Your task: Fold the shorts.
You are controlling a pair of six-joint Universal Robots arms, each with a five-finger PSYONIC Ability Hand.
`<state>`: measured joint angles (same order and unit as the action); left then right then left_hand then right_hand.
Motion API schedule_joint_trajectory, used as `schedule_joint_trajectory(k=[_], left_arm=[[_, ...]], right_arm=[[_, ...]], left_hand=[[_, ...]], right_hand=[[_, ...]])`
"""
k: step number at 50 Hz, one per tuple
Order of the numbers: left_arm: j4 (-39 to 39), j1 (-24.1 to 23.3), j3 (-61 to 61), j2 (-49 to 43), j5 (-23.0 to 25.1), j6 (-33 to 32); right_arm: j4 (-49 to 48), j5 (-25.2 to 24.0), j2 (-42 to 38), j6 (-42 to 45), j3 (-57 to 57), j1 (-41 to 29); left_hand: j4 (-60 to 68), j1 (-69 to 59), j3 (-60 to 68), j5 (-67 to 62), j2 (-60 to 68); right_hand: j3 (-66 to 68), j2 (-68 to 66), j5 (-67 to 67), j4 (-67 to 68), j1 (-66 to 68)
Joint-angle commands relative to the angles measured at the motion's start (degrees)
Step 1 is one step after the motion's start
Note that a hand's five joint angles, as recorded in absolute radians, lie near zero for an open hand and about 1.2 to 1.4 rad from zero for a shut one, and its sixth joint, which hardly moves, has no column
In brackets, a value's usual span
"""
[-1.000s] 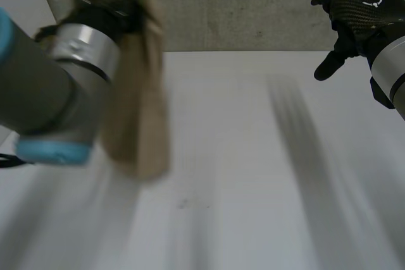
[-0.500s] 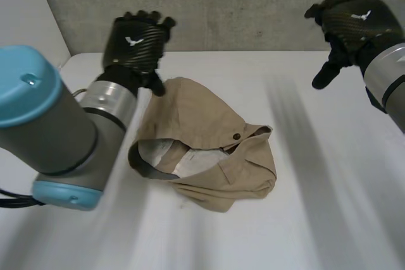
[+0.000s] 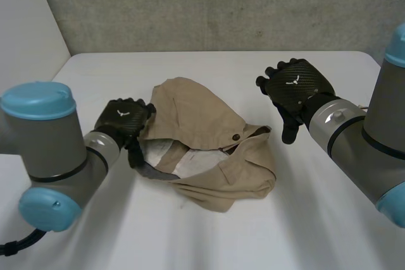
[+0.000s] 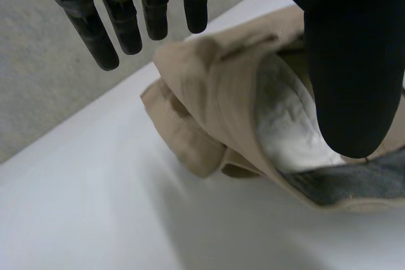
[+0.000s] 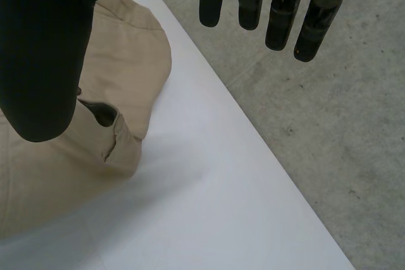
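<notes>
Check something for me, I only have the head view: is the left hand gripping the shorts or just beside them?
Observer: Not gripping. Its wrist view shows the left hand open, fingers straight and apart from the thumb, nothing pinched, the shorts lying beyond them.
Operator: And the right hand?
Observer: The right hand is open as well. Its wrist view shows straight fingers holding nothing, clear of the cloth.
Operator: What is the pale patch inside the shorts?
Observer: From the left wrist it reads as white lining, with a grey band along it, right by the left thumb.
</notes>
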<state>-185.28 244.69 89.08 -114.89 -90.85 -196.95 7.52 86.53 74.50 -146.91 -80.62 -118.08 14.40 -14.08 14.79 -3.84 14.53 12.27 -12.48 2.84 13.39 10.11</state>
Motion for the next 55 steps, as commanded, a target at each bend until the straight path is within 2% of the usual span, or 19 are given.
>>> schedule_joint_trajectory(k=[1,3,9,17,27,46,53,55], left_arm=[[-0.35,-0.62,-5.58,-6.39,-0.55,0.25],[-1.13,-0.62,-8.12,-7.36,-1.16,0.52],[-5.44,-1.32,-14.8,-6.75,-4.94,0.52],[-19.93,-3.08,-24.74,0.98,-7.94,-1.06],[-33.21,-8.96,-29.75,5.12,-7.67,-10.38],[-34.19,-14.15,-28.61,5.73,-6.97,-11.08],[-34.36,-17.32,-28.35,5.12,-2.58,-10.82],[-34.36,-19.5,-28.17,1.72,-1.61,-10.91]], right_arm=[[-0.05,-0.14,-0.06,-0.13,0.03,0.31],[-0.05,-0.05,-0.15,-0.13,0.03,0.22],[-0.05,0.04,-0.06,-0.13,0.82,0.4],[-0.05,0.57,0.82,-0.48,1.61,0.48],[-0.05,0.57,3.1,-0.92,2.84,4.35],[-0.05,0.57,5.39,-1.18,4.07,4.62],[0.13,0.74,7.76,-1.1,5.13,5.93],[0.13,0.74,8.72,-1.1,5.13,7.16]], left_hand=[[37.75,-38.06,37.35,-38.31,37.61],[65.44,-65.75,65.05,-66.0,65.31],[65.6,-65.92,65.21,-66.16,65.47],[65.6,-65.92,65.21,-66.16,65.47],[65.6,-65.92,65.21,-66.16,65.47],[65.6,-65.92,65.21,-66.16,65.47],[65.6,-65.92,65.21,-66.16,65.47],[65.6,-65.92,65.21,-66.16,65.47]], right_hand=[[-2.27,2.48,-2.84,-3.39,-0.11],[-2.27,2.48,-2.84,-3.39,-0.11],[-2.27,2.48,-2.84,-3.39,-0.11],[-2.27,2.48,-2.84,-3.39,-0.11],[-2.27,2.48,-2.84,-3.39,-0.11],[-2.27,2.48,-2.84,-3.39,-0.11],[-2.27,2.48,-2.84,-3.39,-0.11],[-2.27,2.48,-2.84,-3.39,-0.11]])
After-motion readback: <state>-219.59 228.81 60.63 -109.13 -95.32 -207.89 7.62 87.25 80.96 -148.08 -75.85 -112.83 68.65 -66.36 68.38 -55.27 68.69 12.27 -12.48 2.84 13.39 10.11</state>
